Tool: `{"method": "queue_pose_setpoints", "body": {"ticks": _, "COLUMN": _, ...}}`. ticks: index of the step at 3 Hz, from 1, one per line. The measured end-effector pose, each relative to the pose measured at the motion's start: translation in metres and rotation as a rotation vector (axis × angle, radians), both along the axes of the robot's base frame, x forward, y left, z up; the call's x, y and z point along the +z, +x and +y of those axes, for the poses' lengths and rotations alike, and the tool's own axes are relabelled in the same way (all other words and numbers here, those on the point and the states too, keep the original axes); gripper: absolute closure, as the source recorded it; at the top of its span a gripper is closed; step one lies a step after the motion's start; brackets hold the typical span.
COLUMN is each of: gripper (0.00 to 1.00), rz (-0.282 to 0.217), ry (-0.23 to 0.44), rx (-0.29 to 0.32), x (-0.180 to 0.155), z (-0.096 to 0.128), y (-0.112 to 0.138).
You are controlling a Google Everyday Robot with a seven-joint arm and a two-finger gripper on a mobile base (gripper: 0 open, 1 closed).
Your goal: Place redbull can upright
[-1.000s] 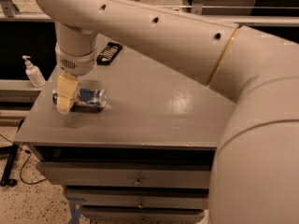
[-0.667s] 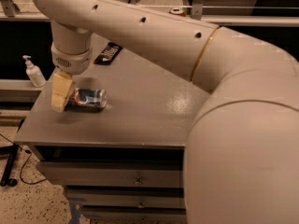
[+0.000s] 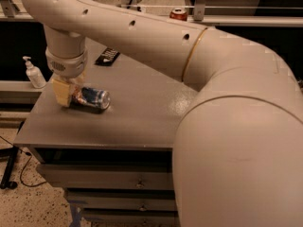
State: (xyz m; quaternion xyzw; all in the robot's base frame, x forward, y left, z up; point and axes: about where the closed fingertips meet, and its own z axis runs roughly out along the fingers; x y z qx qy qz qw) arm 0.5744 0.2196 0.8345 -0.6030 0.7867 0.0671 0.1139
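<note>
Camera view: the robot arm [image 3: 156, 37] fills the upper and right parts of the frame. Its shell is smooth, cream-coloured and rounded, with small round holes along the upper link and a thin gold ring at one joint. The wrist is a ribbed cylinder pointing down at the left of the frame.

The gripper [image 3: 67, 97] sits low over the left part of the table [image 3: 142, 112], with a pale yellow, blocky pad facing the camera. It is at the left end of the redbull can [image 3: 94, 98]. Whether it is clamped on the can or merely beside it cannot be told.

The redbull can lies on its side on the table top, at the left of the frame. It is a slim metal cylinder with blue and silver panels, and its round silver end points to the right.

The table top is flat, grey and slightly glossy. Below it, at the bottom of the frame, are grey drawers [image 3: 118, 176]. They are shut, so their contents are hidden.

A flat black object [image 3: 107, 56] lies on the far part of the table. A white pump bottle [image 3: 34, 74] stands on a ledge left of the table. A red cola can [image 3: 179, 14] stands upright on a rail at upper centre. The floor at lower left is speckled.
</note>
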Motion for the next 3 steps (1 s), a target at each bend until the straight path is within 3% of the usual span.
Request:
{"method": "queue_pose_setpoints", "body": {"ticks": 2, "gripper": 0.87, "rz": -0.025, "ry": -0.017, "rx": -0.024, "x": 0.011, "z": -0.004, "y": -0.004}}
{"method": "queue_pose_setpoints", "body": {"ticks": 3, "gripper": 1.0, "rz": -0.075, "ry": 0.014, "rx": -0.017, "x": 0.036, "z": -0.002, "y": 0.002}}
